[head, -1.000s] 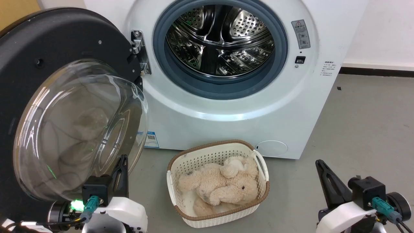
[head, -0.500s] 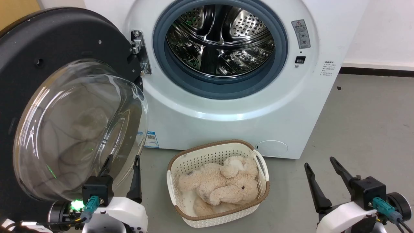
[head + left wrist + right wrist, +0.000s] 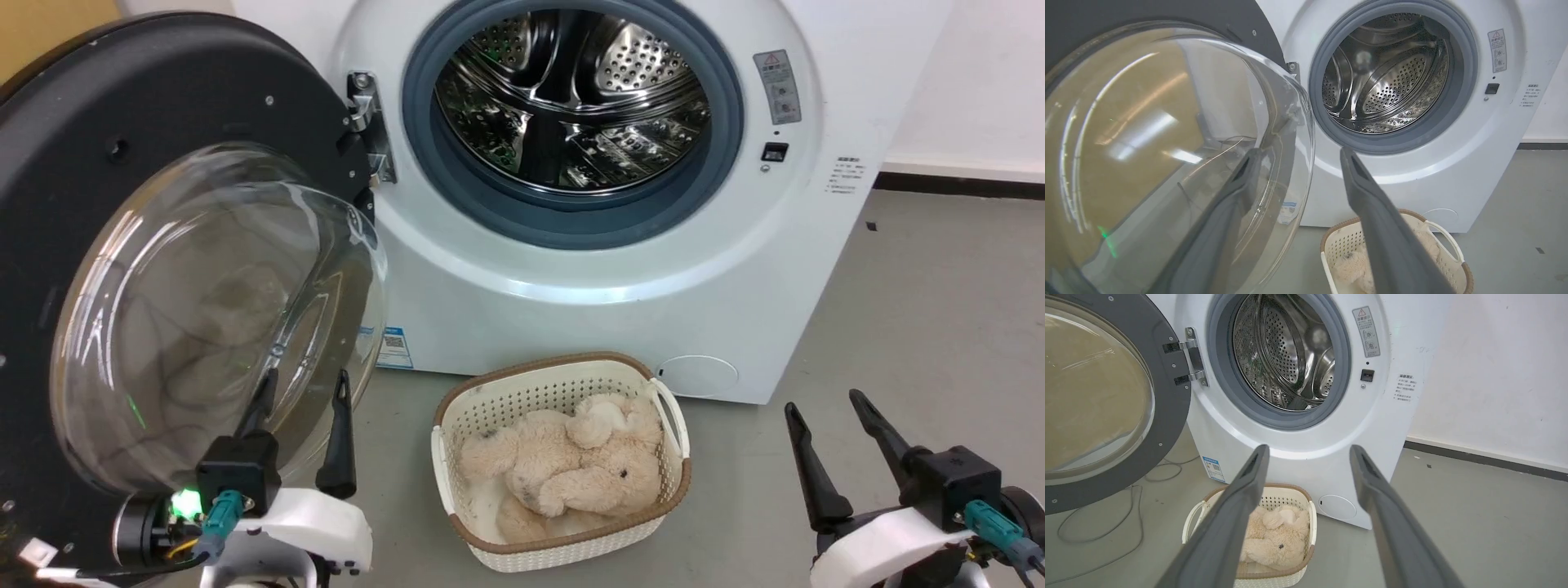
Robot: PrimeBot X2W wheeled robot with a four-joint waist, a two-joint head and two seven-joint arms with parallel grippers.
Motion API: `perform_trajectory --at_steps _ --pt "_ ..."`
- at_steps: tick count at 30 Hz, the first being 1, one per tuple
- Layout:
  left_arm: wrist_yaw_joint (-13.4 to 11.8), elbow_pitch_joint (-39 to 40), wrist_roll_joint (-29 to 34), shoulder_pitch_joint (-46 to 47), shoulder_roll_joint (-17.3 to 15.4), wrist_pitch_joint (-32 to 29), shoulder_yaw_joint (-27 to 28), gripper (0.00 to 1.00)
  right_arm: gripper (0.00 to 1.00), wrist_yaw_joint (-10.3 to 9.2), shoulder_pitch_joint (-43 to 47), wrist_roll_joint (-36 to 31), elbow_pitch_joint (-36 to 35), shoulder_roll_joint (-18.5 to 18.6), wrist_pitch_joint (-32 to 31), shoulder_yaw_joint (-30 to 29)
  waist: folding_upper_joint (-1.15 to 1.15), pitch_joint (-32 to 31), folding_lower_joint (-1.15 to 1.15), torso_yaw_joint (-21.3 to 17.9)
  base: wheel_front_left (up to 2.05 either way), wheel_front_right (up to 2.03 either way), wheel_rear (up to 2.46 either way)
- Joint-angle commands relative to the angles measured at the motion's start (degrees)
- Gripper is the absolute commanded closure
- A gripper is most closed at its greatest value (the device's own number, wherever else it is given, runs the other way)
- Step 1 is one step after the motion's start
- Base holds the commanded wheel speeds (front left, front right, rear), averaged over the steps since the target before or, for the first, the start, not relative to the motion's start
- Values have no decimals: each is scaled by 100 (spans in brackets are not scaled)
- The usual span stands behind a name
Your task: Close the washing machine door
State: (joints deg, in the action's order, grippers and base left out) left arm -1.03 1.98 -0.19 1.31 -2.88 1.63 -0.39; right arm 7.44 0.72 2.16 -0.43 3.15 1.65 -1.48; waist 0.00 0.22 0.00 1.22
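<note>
Left gripper [image 3: 306,380]: my fingers spread wide, empty, just beside the bulging clear window [image 3: 212,302]. Right gripper [image 3: 823,404]: likewise spread, empty. Washing machine door [image 3: 155,90] hangs swung fully out from the washing machine [image 3: 588,310] on its left hinge; I judge closing not begun. Glossy black rim, perforated steel drum [image 3: 571,90], grey rubber seal [image 3: 571,227].

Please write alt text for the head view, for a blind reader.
A white washing machine has its round black-rimmed door swung wide open to the left, showing the steel drum. On the floor before it sits a cream basket with a beige plush toy; the left gripper and right gripper, both open, are at the lower corners.
</note>
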Motion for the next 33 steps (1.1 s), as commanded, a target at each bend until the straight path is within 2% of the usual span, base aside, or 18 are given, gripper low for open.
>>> perform_trajectory --at_steps 1,17,27,28,31,33 --pt "-38 113 -14 112 -27 58 1 0 0 1 21 103 -29 -4 56 -25 0 1 0 46 0 0 0" --pt "-41 775 2 613 -286 237 131 0 0 1 59 241 -37 -7 236 -79 0 28 0 423 0 0 0" --pt "-27 1163 -176 1096 -517 357 491 0 0 2 73 338 30 -9 355 -152 0 79 0 772 0 0 0" --pt "-22 1191 -210 1143 -537 369 542 29 0 2 75 346 34 -10 367 -162 0 85 0 812 0 0 0" --pt "-8 1273 -340 1296 -577 405 720 100 0 2 75 370 42 -10 403 -194 0 107 0 937 0 0 0" --pt "8 1313 -446 1393 -597 428 853 100 0 2 74 384 49 -11 427 -212 0 124 0 1021 0 0 0"
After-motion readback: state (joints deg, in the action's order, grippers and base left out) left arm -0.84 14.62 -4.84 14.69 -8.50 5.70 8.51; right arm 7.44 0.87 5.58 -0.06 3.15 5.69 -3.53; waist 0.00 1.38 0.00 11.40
